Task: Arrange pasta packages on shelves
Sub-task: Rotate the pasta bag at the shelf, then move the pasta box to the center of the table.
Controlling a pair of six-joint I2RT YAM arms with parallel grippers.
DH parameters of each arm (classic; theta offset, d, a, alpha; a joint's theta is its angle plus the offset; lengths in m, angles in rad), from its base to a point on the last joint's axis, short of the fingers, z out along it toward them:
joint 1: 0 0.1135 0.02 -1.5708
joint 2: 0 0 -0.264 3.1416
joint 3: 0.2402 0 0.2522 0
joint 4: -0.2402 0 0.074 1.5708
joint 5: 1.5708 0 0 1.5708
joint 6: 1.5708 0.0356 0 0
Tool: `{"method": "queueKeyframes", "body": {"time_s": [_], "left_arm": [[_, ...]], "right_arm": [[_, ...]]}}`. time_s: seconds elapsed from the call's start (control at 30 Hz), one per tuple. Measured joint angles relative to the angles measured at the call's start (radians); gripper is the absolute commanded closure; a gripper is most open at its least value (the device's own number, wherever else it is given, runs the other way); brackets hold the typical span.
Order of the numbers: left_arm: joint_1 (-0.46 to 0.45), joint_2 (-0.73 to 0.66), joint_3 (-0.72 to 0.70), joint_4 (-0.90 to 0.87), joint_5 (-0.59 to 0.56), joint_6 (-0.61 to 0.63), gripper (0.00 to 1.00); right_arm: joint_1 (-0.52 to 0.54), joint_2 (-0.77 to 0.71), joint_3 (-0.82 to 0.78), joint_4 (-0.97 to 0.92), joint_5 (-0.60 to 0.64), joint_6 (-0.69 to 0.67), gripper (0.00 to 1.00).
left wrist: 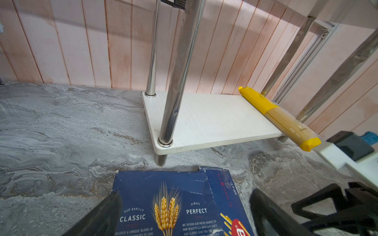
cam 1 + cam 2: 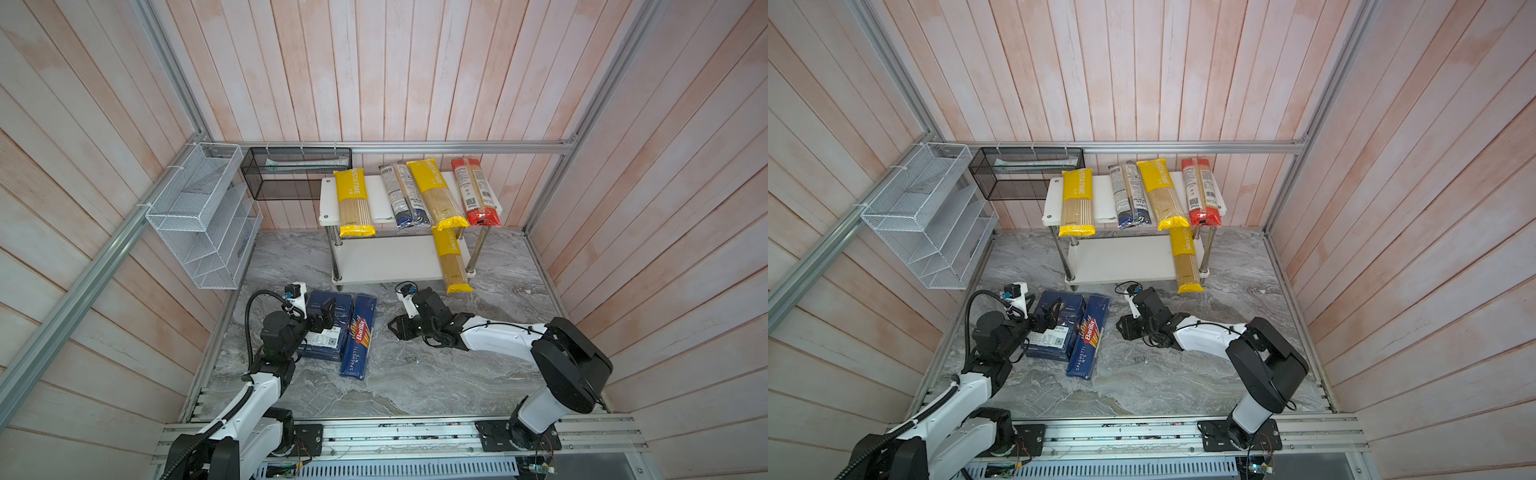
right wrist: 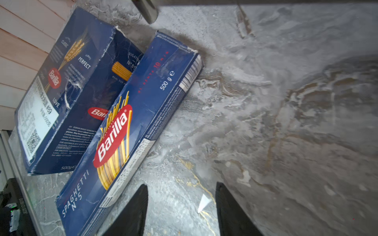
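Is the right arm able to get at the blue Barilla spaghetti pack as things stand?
Probably yes. The right gripper has open, empty fingers, and only bare table lies between it and the Barilla spaghetti pack. The pack's far side lies against the wider Barilla box.

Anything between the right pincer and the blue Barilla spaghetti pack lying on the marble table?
Nothing visible. Only bare grey marble table lies between the open right pincer and the narrow blue Barilla spaghetti pack. The wider blue Barilla box touches the pack's far side, out of the path.
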Motion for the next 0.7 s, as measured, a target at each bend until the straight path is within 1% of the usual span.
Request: {"method": "queueKeyframes", "body": {"time_s": [0.23,0.53,0.7], "left_arm": [[0.002,-0.003,0.0,0.0,-0.006,-0.003,0.0],[0.002,-0.006,0.0,0.0,-0.006,-0.004,0.0],[0.002,-0.006,0.0,0.0,-0.006,-0.004,0.0]], "right_arm": [[0.058,0.1,0.134,-0.042,-0.01,-0.019,0.37],[0.101,0.191,0.214,-0.098,-0.023,-0.022,0.35],[0.123,0.213,0.241,-0.116,-0.028,-0.02,0.34]]}}
